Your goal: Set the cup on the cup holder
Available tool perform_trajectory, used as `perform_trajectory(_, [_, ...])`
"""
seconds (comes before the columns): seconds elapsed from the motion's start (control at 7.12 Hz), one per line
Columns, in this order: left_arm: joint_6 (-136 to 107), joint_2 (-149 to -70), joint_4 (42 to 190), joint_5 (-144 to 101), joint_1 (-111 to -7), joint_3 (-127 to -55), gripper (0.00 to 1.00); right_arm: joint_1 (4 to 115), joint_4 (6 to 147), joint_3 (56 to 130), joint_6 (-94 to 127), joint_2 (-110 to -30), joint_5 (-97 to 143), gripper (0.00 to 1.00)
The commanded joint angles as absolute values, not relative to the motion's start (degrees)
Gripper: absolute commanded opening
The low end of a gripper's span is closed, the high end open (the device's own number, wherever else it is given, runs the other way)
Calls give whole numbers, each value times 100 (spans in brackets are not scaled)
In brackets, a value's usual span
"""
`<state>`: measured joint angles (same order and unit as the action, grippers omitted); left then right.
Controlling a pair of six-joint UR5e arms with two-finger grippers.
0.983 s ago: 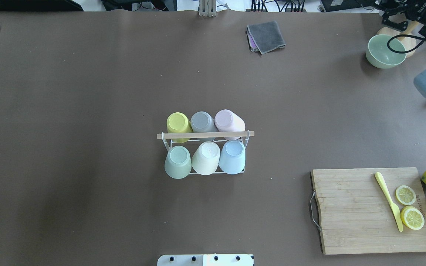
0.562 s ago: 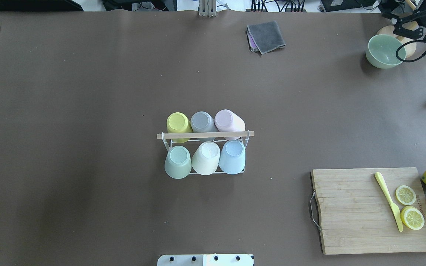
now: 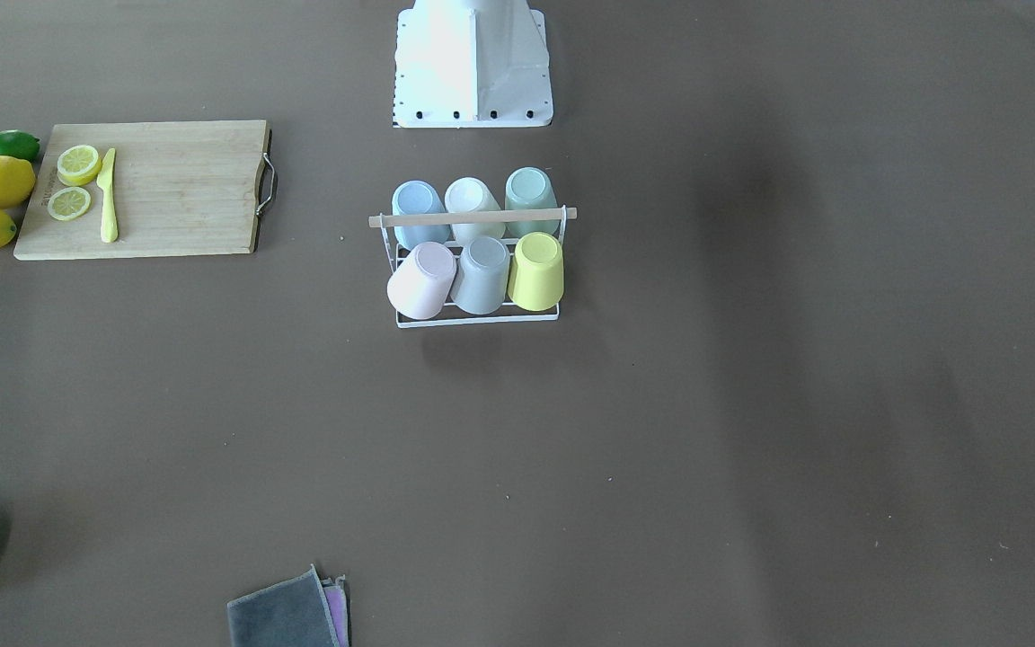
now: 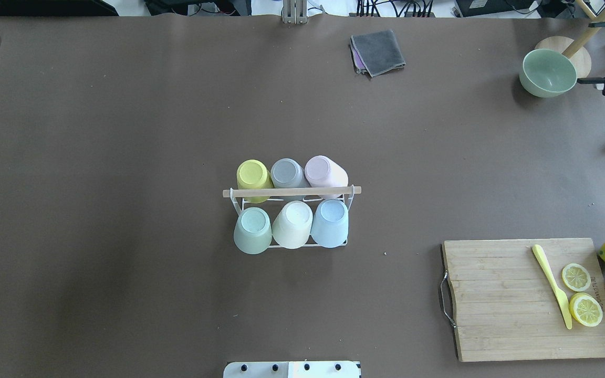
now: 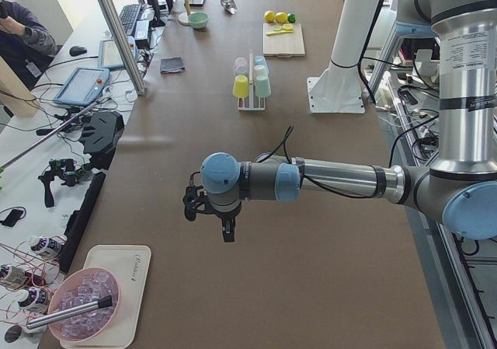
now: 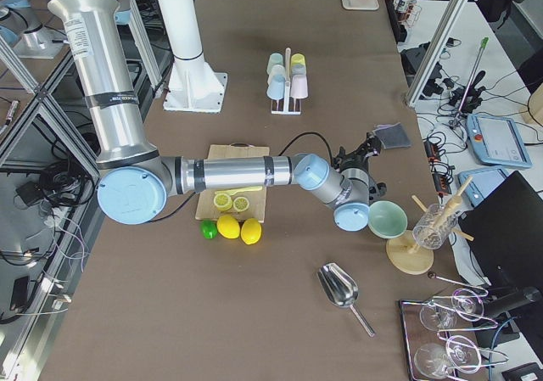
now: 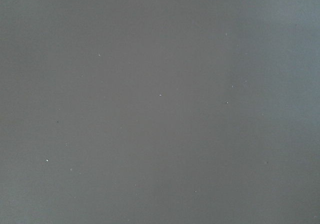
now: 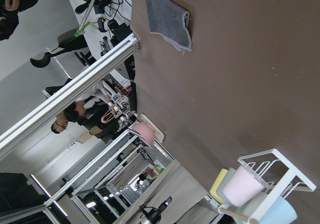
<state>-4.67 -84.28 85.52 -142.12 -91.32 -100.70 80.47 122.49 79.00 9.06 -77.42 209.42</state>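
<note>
Showing the brown table (image 4: 124, 157) from overhead, with the cup holder (image 4: 292, 192) at its centre. Six cups are seated upside down on the holder, in two rows of three divided by the wooden rod (image 3: 473, 217).

On the 12 o'clock side of the rod are set the yellow cup (image 4: 253, 175), the grey cup (image 4: 288, 172) and the pink cup (image 4: 324, 170), the last tilted toward 3 o'clock. On the 6 o'clock side are set the green cup (image 4: 252, 230), the cream cup (image 4: 292, 224) and the blue cup (image 4: 330, 222).

Taken from the holder, a folded grey cloth (image 4: 378, 51) is found at 1 o'clock and a green bowl (image 4: 536, 89) at 2 o'clock. A cutting board (image 4: 491, 299) lies at 4 o'clock. It carries a yellow knife (image 4: 552, 286) and two lemon halves (image 4: 576, 277).

The left gripper (image 5: 208, 218) is seen in the left side view only, held over bare table well apart from the holder. Whether its fingers are apart or together cannot be told.

The right gripper (image 6: 365, 154) is held near the green bowl, also well apart from the holder. Its fingers are wide apart.
</note>
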Motion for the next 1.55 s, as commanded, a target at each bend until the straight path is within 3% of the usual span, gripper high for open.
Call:
perform_trajectory(0.0, [-466, -8429, 8552, -14212, -9132, -10037, 98, 8453, 10459, 7674, 896, -7778, 18994, 100])
perform_trajectory(0.42, [-457, -8429, 8552, -14212, -9132, -10020, 98, 8596, 9283, 7673, 958, -7936, 17432, 100])
perform_trajectory(1.4, [-439, -8429, 8552, -14212, -9132, -9984, 98, 9035, 8947, 7507, 914, -7972, 13633, 100])
